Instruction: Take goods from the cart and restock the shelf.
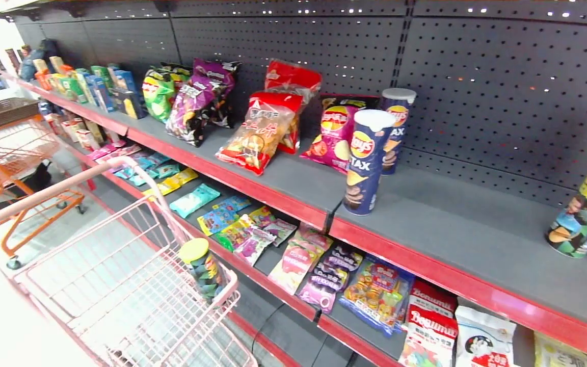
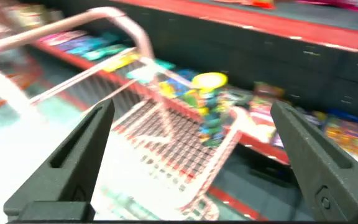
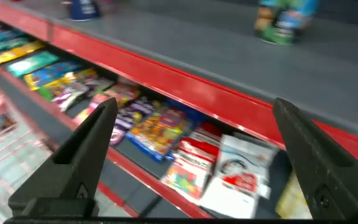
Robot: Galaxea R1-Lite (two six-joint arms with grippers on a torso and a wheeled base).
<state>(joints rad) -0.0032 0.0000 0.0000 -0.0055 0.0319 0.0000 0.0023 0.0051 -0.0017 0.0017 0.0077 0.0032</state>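
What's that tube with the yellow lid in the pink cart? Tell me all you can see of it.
The can is a tall round tube with a flat yellow lid and a busy wrap printed green, blue and yellow, cardboard by the look. It stands roughly upright, lid on, in the corner of the pink cart nearest the shelf, against the wire wall, its base hidden behind the rim. The left gripper is open and apart from it.

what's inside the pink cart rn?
One yellow-lidded can stands in the corner of the pink cart nearest the shelf. Nothing else shows on the visible wire floor; the cart's near end is out of frame.
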